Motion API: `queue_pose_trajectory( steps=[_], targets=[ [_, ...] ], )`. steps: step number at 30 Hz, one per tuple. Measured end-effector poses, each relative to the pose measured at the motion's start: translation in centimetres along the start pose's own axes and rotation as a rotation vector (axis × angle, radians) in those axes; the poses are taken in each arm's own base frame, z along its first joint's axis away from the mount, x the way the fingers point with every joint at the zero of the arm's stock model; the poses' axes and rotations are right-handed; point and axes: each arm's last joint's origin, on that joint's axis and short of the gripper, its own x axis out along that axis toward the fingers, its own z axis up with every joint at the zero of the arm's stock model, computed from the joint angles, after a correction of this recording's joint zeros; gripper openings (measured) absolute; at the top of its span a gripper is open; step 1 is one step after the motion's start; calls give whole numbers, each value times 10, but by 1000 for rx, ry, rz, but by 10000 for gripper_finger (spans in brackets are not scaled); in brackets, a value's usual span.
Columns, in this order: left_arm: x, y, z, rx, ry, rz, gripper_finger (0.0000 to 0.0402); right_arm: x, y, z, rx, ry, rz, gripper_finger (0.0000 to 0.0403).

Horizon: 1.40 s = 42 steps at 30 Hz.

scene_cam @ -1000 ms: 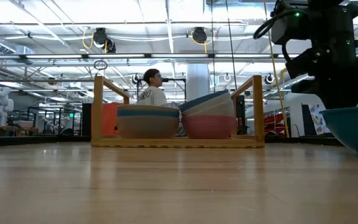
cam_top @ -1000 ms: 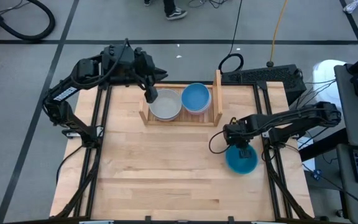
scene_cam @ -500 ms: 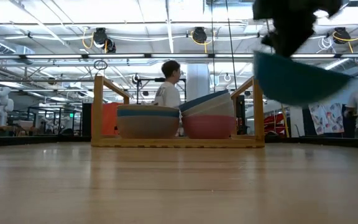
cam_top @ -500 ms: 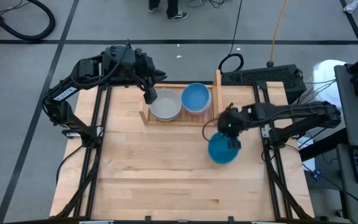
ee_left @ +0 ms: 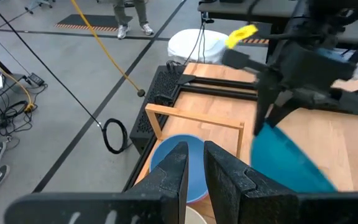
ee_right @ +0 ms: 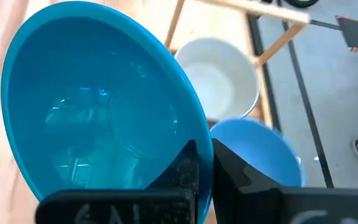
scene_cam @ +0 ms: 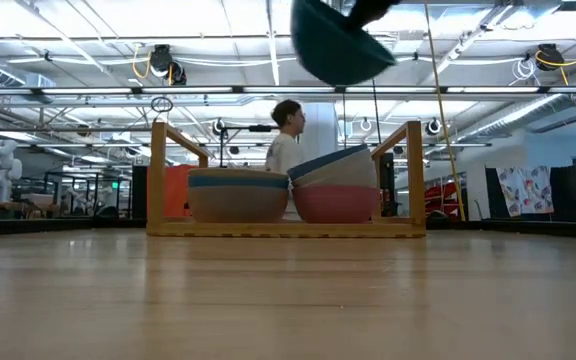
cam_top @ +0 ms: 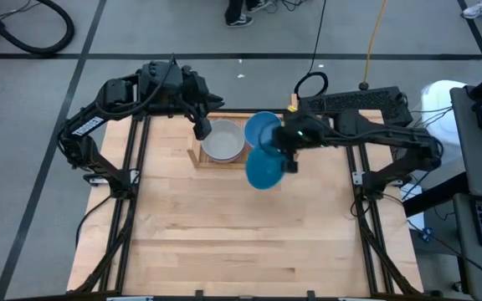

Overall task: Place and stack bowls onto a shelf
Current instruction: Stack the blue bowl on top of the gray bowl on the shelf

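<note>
So since a second ago our right gripper [cam_top: 288, 159] has hauled the teal bowl [cam_top: 264, 168] off the table's 3 o'clock edge and up, and now it hangs high just in front of the shelf [cam_top: 292, 125].

Going left to right: left gripper [cam_top: 202, 126] waits high up, beyond the 12 o'clock side of the white bowl [cam_top: 223, 140], fingers [ee_left: 174, 171] slightly parted, holding nothing. Next, the blue bowl [cam_top: 264, 129] tops a lopsided stack. Right jaws are clamped on the teal bowl's rim.

The bowl is round, so no real long axis; its mouth faces up, tipped sideways. We reckon the trick is levelling it, centring it over a stack, clearing the side board, then lowering gently before letting go.
</note>
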Motion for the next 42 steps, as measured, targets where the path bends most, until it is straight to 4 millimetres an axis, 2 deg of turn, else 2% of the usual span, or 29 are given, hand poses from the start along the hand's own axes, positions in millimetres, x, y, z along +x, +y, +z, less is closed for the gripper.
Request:
queue_pose_trajectory(
  steps=[7, 15, 23, 30, 35, 42],
  targets=[
    [-1, 2, 0, 3, 3, 56, 58, 32, -25, 38, -16, -49, 48, 5],
    [-15, 6, 1, -15, -27, 106, 58, 81, -56, 55, -43, -55, 57, 4],
    [-32, 9, 1, -64, -63, 108, 58, 123, -91, 50, -43, -86, 14, 4],
    [-35, 10, 1, -72, -68, 117, 58, 165, -118, 32, -48, -61, 35, 4],
    [-35, 11, 1, -73, -67, 143, 58, 185, -124, 21, -110, -21, 42, 4],
    [-35, 11, 1, -77, -68, 145, 58, 193, -124, 22, -215, -41, 35, 20]
  ],
)
